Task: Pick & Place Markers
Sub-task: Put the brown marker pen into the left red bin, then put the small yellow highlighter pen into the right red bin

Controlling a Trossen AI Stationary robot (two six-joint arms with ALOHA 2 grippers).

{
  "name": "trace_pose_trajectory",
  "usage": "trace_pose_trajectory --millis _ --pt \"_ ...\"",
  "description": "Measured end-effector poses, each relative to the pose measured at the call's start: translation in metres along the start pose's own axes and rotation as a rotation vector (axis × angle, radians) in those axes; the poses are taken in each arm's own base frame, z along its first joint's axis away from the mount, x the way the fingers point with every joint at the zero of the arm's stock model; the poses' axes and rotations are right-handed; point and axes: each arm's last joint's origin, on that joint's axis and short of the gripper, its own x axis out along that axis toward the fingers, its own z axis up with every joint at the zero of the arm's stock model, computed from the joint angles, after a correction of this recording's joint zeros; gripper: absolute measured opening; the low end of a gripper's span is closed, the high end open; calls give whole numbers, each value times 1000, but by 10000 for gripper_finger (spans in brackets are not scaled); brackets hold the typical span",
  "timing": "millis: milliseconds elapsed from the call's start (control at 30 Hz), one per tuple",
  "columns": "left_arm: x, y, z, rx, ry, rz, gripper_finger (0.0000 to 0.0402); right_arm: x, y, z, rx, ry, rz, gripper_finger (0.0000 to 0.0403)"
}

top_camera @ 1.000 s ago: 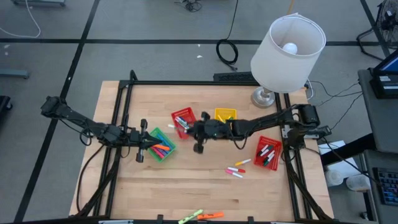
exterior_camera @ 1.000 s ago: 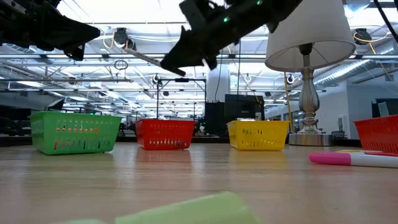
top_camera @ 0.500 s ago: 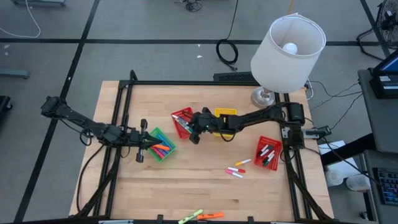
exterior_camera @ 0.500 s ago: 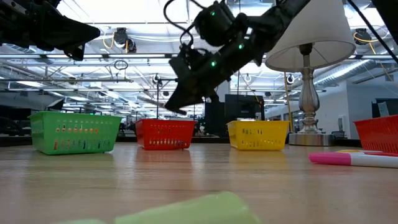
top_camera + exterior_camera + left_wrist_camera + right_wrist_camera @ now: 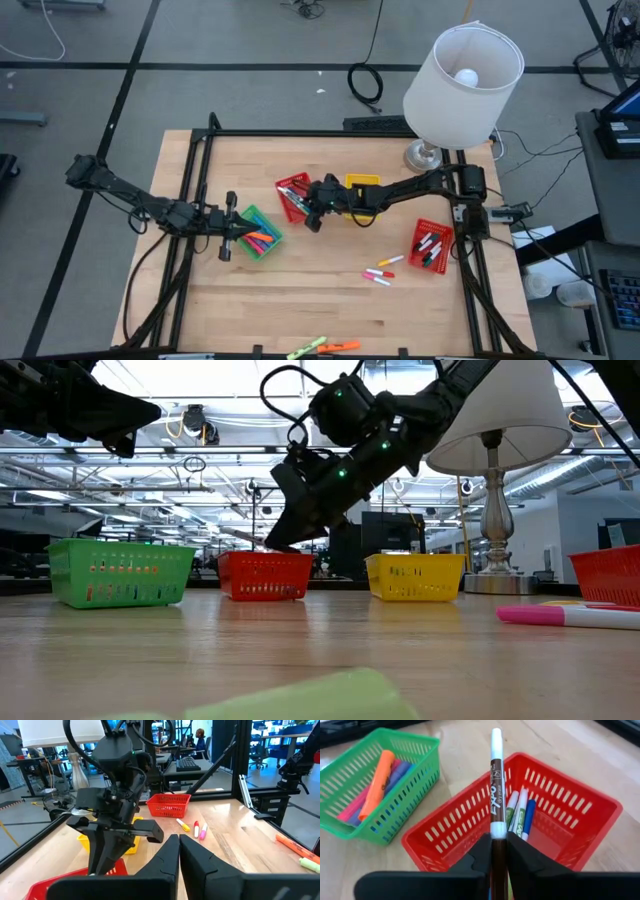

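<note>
My right gripper (image 5: 498,840) is shut on a white marker with a brown label (image 5: 497,785), just above the middle red basket (image 5: 293,196), which holds several markers (image 5: 520,812). In the low view the gripper (image 5: 285,532) slants down over that basket (image 5: 265,575). My left gripper (image 5: 238,230) is shut and empty at the left side of the green basket (image 5: 260,236), which holds orange, pink and blue markers (image 5: 375,785). Three markers (image 5: 381,272) lie loose on the table. My right gripper pinches the marker's rear part (image 5: 497,832) between its two fingers. The fingers lie along the marker, which sticks out past their tips. It is lifted clear and points nearly level over the red basket's inside (image 5: 540,827).
A yellow basket (image 5: 362,184) stands right of the middle red one, and a second red basket (image 5: 431,246) with markers stands at the right edge. A lamp (image 5: 460,75) stands at the far right. More markers (image 5: 322,346) lie at the near edge.
My right gripper has gone toward the table's far side, down toward the middle red basket, and tipped its fingers downward, still shut on the marker. The marker has come from well above the baskets to just over the red basket's rim.
</note>
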Motion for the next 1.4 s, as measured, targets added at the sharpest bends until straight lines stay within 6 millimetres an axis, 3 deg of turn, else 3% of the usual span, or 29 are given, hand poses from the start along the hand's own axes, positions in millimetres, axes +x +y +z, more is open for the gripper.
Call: trace_pose_trajectory --millis 433,867,967,1067,1133,1300,1400 --pt "0 0 0 -2 0 0 21 0 -1 -3 -3 30 -10 40" --pt "0 0 0 -2 0 0 21 0 -4 -4 15 43 -18 86" --pt "0 0 0 -2 0 0 21 -9 -2 5 -3 26 -5 85" --pt "0 0 0 -2 0 0 21 -32 3 28 -3 -37 73 83" --pt "0 0 0 -2 0 0 21 -59 9 47 -10 -78 145 81" --pt "0 0 0 -2 0 0 21 -146 32 79 -135 -164 225 75" --pt "0 0 0 -7 0 0 21 -201 46 81 -209 -182 198 68"
